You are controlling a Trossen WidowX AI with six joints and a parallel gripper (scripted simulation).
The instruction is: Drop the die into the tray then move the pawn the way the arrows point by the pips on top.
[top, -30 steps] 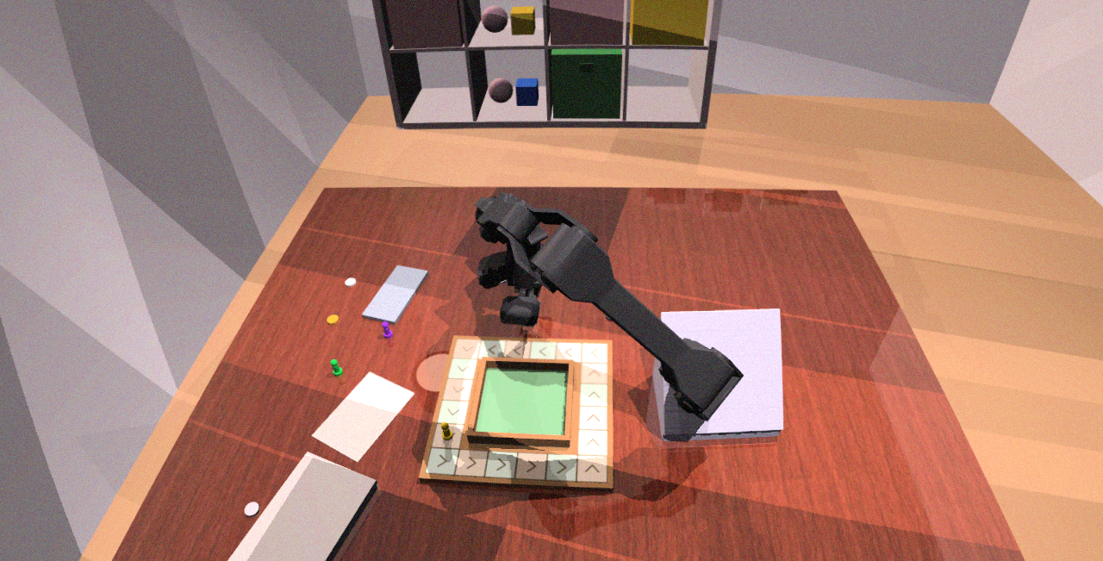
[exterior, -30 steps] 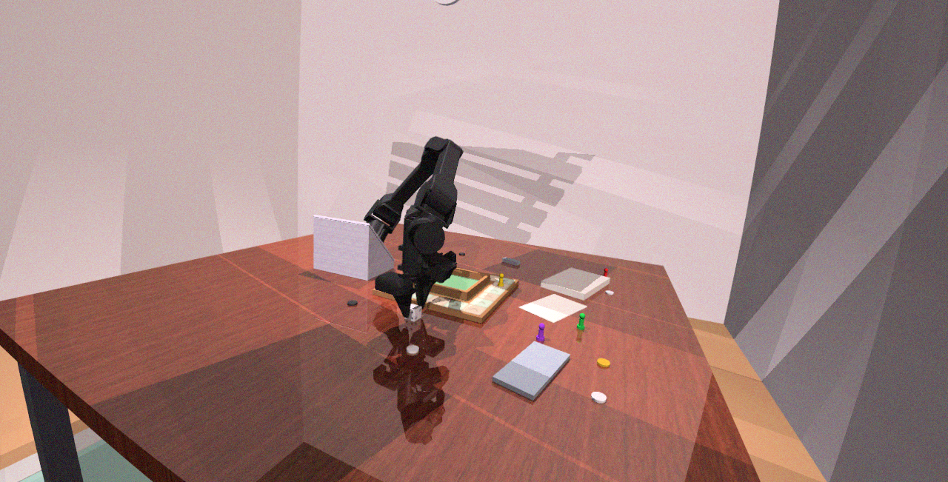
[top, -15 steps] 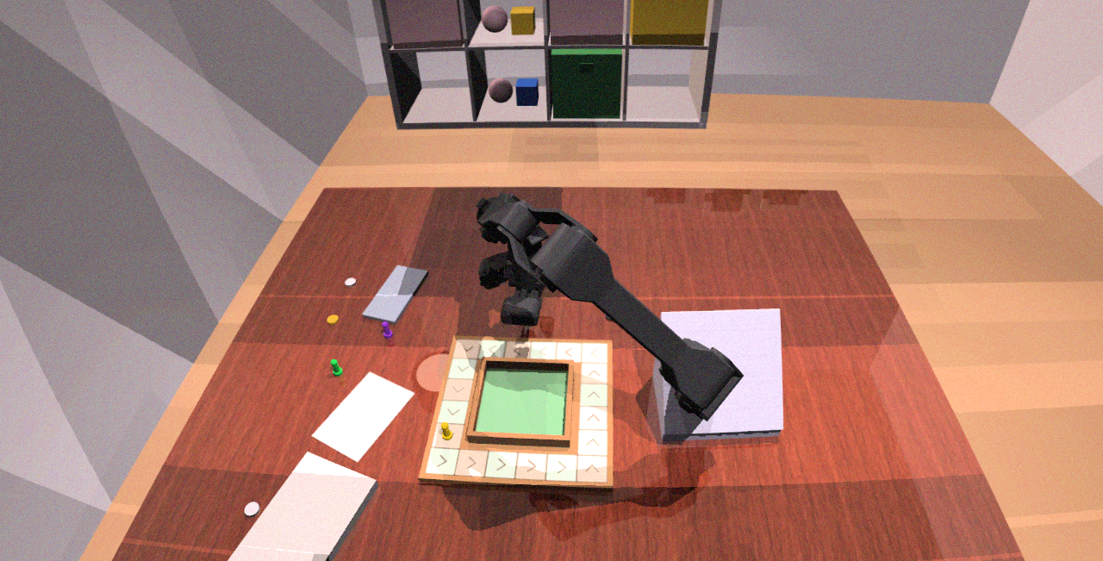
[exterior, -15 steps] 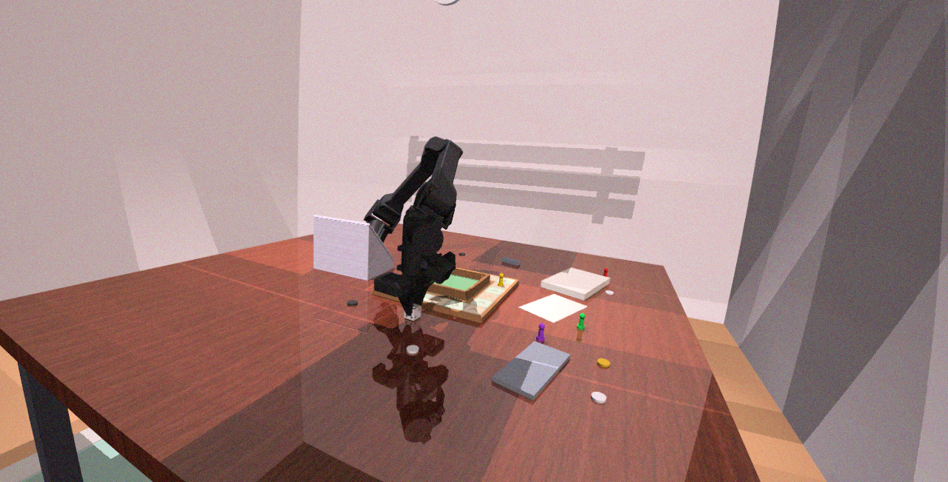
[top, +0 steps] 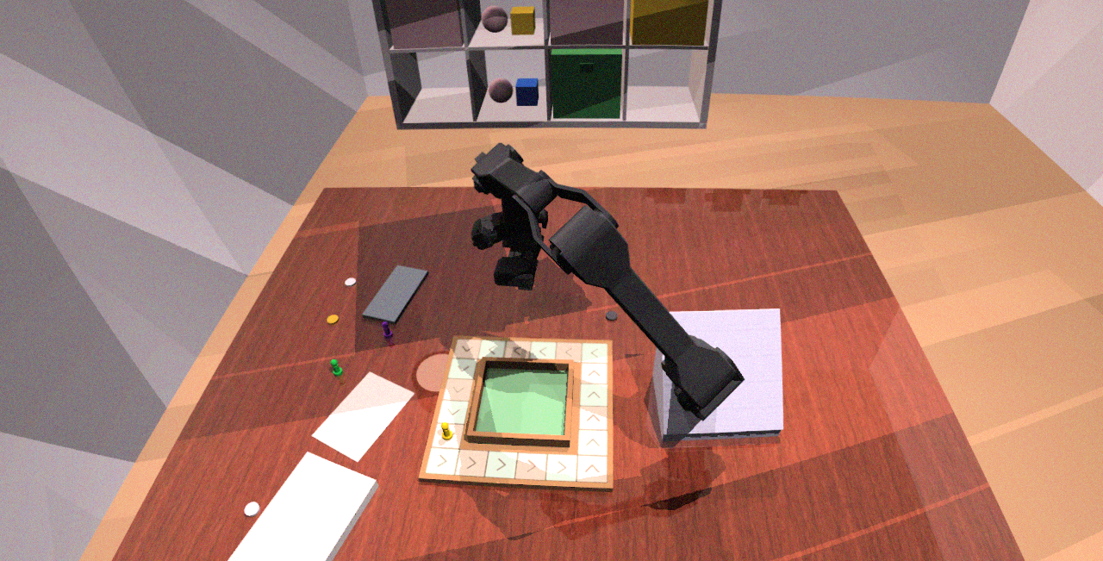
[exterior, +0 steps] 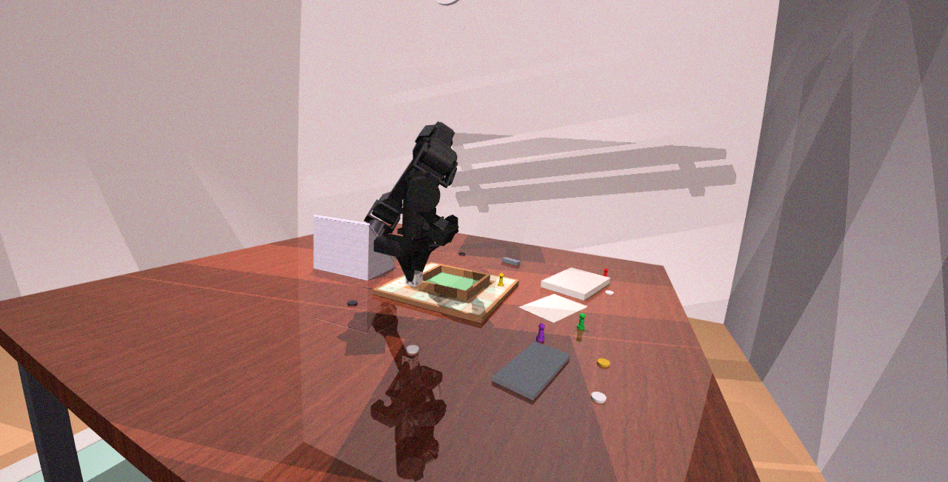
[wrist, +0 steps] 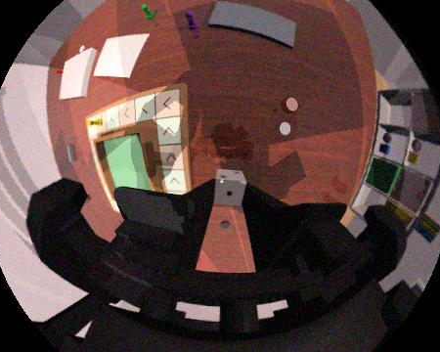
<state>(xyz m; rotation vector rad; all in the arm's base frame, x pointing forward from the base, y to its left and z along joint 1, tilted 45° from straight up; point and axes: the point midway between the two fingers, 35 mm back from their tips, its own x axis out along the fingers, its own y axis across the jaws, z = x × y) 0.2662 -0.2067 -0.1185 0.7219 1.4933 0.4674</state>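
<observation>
— Which step is in hand?

— The first one, as I judge it: carrying the die [wrist: 231, 188] to the tray [wrist: 125, 162]. The gripper [wrist: 228, 198] is clenched on the die, a small pale cube pinched at the fingertips and raised off the table [top: 771, 264].

— Where does the tray lie from the hand?

— In the wrist view, off to the hand's left and a little ahead; the board [wrist: 171, 137] and its arrow squares are the nearest part, just beside the fingers on that side. The exterior view puts the fingertips low, about over the board's near edge.

— So what does the next move call for?

— Probably a short sideways carry until the die hangs over the green floor, then opening the fingers from some height so it tumbles.

— And the pawn [top: 445, 429]?

— Yellow, on a square at the tray's far side from the hand, well apart, untouched.
</observation>
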